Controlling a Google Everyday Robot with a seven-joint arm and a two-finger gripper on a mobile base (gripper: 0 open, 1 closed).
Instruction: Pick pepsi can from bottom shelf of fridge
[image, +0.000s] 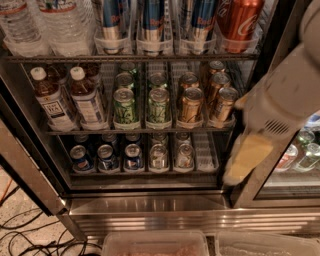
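The fridge (150, 205) stands open with its dark interior facing me. On the bottom shelf (145, 172), three dark-blue pepsi cans stand side by side in clear lane trays at the left: one (81, 159), a second (107, 157) and a third (133, 156). Two plain silver cans (158, 156) stand to their right, then an empty lane (206, 152). My gripper (246, 161) hangs on the pale arm (285, 95) at the right, in front of the fridge's right post, level with the bottom shelf and well to the right of the pepsi cans. It holds nothing that I can see.
The middle shelf holds tea bottles (52, 102), green cans (125, 106) and gold cans (191, 105). The top shelf holds water bottles, tall blue-silver cans and a red cola can (239, 20). Clear bins (155, 244) sit on the floor below, with cables (30, 240) at the left. A second compartment with cans (300, 155) is at the right.
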